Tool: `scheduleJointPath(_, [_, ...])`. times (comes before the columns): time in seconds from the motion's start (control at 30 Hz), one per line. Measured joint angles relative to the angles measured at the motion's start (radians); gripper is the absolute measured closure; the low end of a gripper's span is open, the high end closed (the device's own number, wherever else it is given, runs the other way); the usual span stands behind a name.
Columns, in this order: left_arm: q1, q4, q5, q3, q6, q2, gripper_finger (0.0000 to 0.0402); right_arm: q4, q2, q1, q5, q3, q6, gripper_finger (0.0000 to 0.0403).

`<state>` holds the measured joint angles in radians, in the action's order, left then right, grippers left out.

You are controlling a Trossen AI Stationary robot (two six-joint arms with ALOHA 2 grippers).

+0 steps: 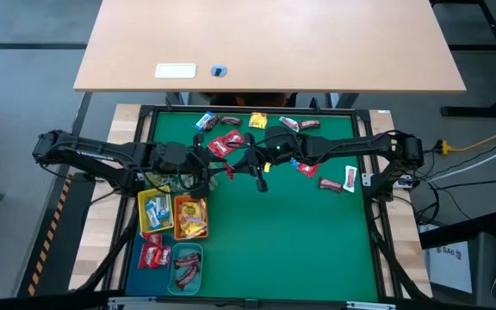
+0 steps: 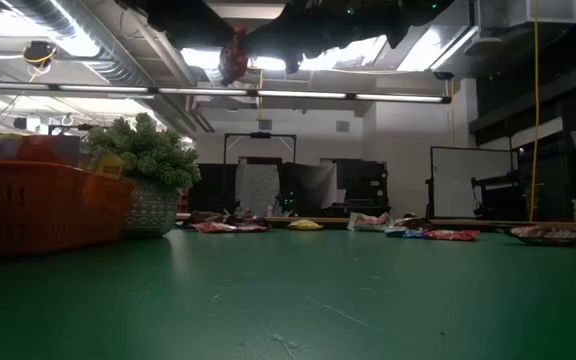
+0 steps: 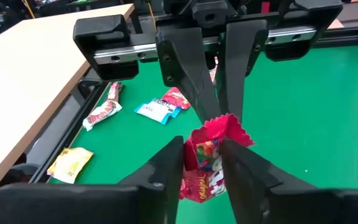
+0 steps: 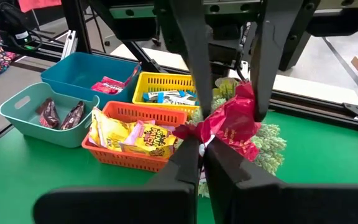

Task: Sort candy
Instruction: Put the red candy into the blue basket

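Bench: green mat, both arms reached in from the sides and met above its middle, well clear of the surface.

Trays sat in a cluster near the left arm's side. The yellow tray held blue-white wrappers, the orange tray yellow packets, the blue tray red packets and the teal tray dark bars. Loose candy lay scattered along the far edge, with more toward the right arm's side, so sorting looked partly done.

The step in hand read as a mid-air handover, right arm to left. Your right end effector was clamped tight on one crimped end of a red packet. Your left end effector had a finger against each flat side of the same packet, which looked like a grip on it. The packet hung between the two, touching nothing else.

Next move, as a judgement: you needed the left grip firm before the right end effector let go, or the packet would drop to the mat. The right arm then had to back away straight so as not to drag the wrapper. The left arm had to carry it to the blue tray, where the other red packets were, and release it inside the rim, clear of the orange tray beside it.
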<state>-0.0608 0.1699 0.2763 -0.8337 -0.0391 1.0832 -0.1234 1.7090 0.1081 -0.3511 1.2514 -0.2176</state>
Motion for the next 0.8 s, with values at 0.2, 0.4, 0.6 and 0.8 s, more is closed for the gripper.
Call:
scheduleJointPath(0.2, [0.0, 0.005, 0.002, 0.0, 0.0, 0.0, 0.0357, 0.001, 0.0, 0.0, -0.001, 0.0, 0.001, 0.0386])
scheduleJointPath(0.4, [0.0, 0.004, 0.002, 0.0, 0.0, -0.001, 0.0397, 0.006, 0.0, 0.0, -0.001, 0.0, 0.003, 0.0386])
scheduleJointPath(0.6, [0.0, 0.003, 0.002, 0.0, 0.001, -0.001, 0.0399, 0.006, 0.0, 0.0, -0.001, 0.0, 0.003, 0.0385])
scheduleJointPath(0.8, [0.0, 0.004, 0.002, 0.0, 0.003, -0.001, 0.0401, 0.006, 0.0, 0.0, 0.0, 0.0, 0.003, 0.0326])
